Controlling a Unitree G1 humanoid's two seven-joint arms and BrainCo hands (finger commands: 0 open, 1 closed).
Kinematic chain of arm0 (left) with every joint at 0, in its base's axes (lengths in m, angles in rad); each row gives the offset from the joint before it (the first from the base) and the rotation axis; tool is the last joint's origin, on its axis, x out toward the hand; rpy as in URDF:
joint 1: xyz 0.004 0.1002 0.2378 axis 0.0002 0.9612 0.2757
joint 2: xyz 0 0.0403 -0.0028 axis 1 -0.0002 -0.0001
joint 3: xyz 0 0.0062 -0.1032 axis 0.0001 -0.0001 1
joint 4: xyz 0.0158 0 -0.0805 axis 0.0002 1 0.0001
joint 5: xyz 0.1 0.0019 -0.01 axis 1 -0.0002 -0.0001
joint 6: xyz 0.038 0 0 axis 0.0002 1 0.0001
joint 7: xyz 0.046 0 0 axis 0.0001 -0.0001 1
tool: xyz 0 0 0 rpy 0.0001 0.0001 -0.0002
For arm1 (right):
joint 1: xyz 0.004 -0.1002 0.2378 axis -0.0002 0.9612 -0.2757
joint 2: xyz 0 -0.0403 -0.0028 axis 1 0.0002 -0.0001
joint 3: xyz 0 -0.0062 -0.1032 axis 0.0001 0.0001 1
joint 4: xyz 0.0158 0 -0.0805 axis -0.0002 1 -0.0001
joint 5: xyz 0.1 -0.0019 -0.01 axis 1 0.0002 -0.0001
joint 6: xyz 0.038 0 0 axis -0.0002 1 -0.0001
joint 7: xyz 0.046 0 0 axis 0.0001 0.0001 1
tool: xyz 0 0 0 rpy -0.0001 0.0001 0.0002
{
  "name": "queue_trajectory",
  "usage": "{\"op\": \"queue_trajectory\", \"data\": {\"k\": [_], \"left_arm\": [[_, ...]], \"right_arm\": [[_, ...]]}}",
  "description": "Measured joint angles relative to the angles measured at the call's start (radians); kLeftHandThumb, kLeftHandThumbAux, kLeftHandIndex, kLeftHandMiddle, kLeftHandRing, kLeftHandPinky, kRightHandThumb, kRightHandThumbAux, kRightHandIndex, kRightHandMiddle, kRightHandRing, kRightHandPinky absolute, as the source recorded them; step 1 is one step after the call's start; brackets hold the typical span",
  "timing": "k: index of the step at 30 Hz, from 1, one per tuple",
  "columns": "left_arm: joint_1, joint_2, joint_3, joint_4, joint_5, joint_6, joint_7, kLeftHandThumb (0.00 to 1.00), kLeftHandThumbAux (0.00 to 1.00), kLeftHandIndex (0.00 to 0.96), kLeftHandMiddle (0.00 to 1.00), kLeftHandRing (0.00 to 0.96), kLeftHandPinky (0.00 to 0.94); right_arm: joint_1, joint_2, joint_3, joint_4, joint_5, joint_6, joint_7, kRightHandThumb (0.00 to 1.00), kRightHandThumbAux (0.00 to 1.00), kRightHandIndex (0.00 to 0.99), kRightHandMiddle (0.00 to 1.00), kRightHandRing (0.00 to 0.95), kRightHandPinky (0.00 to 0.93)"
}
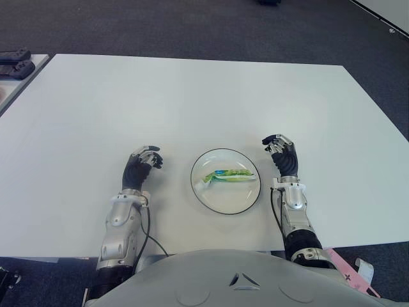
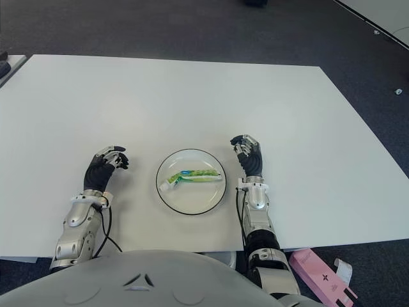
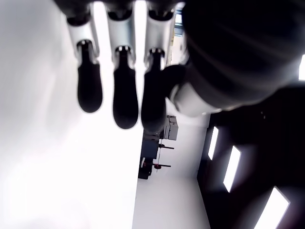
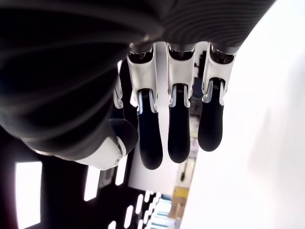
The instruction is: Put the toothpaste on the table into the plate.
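Both hands held nothing when you stopped here. From the left eye view, your left hand (image 1: pixel 143 163) showed at nine o'clock of the plate (image 1: pixel 206 195), fingers loosely curled and relaxed, with a strip of bare table (image 1: pixel 192 102) between it and the rim. Your right hand (image 1: pixel 281 153) showed at about two o'clock of the plate, just off the rim, fingers likewise relaxed and empty. The toothpaste (image 1: pixel 227 176) lay flat inside the plate, slightly above its middle, its long axis running roughly from nine to three o'clock, cap end toward nine.

From the right eye view you got the same layout: the tube sat wholly within the dark rim, touching neither hand, and both hands were apart from the plate. A pink box (image 2: pixel 319 275) lay below the table edge at about five o'clock of the plate.

From the left wrist view, you saw three dark fingertips (image 3: pixel 125 98) hanging side by side over white table, nothing between them.

From the right wrist view, the fingers (image 4: pixel 179 129) hung straight and slightly parted, thumb tucked beside them, again gripping nothing.

Judging by this, your task looked done: the toothpaste was in the plate and released. Nothing appeared left except perhaps drawing the arms back.
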Motion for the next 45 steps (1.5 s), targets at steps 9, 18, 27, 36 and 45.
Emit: {"op": "queue_trajectory", "data": {"k": [9,18,27,36,45], "left_arm": [[-0.001,0.0,-0.001,0.0,0.001,0.0,0.001,0.705,0.723,0.431,0.585,0.575,0.55],[-0.003,0.0,-0.001,0.0,0.001,0.0,0.001,0.704,0.723,0.431,0.586,0.578,0.557],[-0.003,0.0,-0.001,0.0,0.001,0.0,0.001,0.704,0.723,0.431,0.588,0.579,0.557],[-0.003,0.0,-0.002,0.0,0.0,0.0,0.001,0.705,0.723,0.431,0.588,0.579,0.558],[-0.003,0.0,-0.002,0.0,0.001,0.004,0.001,0.706,0.723,0.431,0.586,0.58,0.552]], "right_arm": [[0.045,-0.008,0.016,-0.109,-0.001,0.15,0.038,0.711,0.732,0.425,0.467,0.477,0.477],[0.086,-0.006,0.023,-0.198,-0.001,0.252,0.044,0.711,0.732,0.424,0.46,0.467,0.462],[0.113,-0.005,0.027,-0.258,-0.001,0.3,0.048,0.712,0.732,0.424,0.461,0.466,0.468],[0.139,-0.005,0.033,-0.312,-0.002,0.338,0.054,0.714,0.732,0.425,0.47,0.471,0.479],[0.156,-0.004,0.036,-0.342,-0.002,0.343,0.059,0.715,0.732,0.425,0.477,0.475,0.477]]}}
